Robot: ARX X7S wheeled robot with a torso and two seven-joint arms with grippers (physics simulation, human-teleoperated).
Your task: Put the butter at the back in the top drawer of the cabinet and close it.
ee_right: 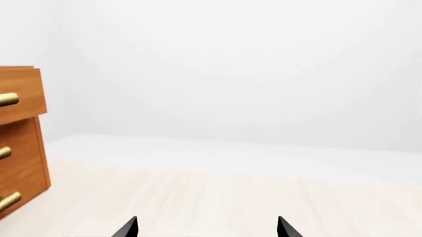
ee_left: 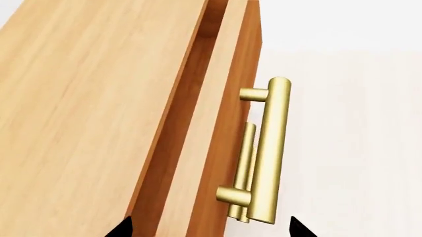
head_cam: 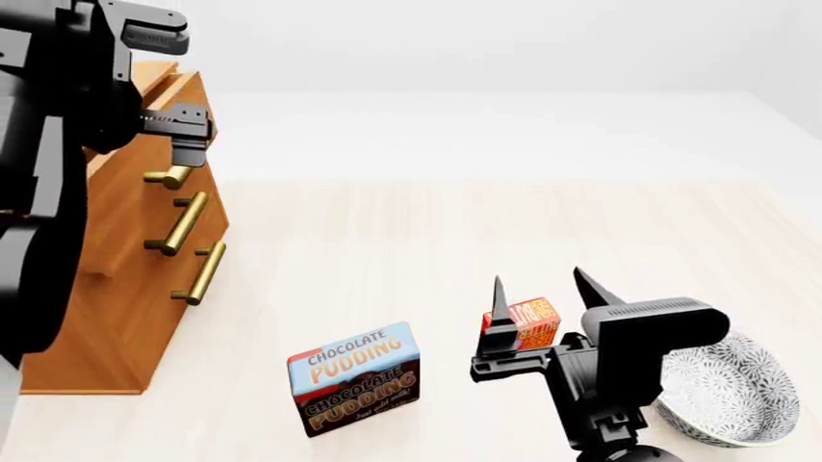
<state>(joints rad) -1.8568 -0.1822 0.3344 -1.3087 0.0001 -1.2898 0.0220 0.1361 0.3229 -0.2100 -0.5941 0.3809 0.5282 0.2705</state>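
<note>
The butter [head_cam: 536, 323], a small red-and-orange carton, stands on the pale surface just beyond my right gripper [head_cam: 546, 289]. That gripper is open and higher than the carton, and the right wrist view shows nothing between its fingertips [ee_right: 205, 228]. The light-brown cabinet [head_cam: 115, 318] stands at the left. Its top drawer [ee_left: 224, 113] is pulled out a little, leaving a dark gap behind its front. My left gripper [ee_left: 211, 229] is open just short of the brass handle [ee_left: 272, 148], with one finger on each side of the drawer front. In the head view the left gripper [head_cam: 192, 133] is at the handle's upper end.
A brown-and-blue Chocolate Pudding box [head_cam: 356, 377] stands in front of the cabinet, left of my right arm. A patterned bowl [head_cam: 726, 390] sits at the right near the view's edge. Two lower drawers with brass handles [head_cam: 203, 272] are shut.
</note>
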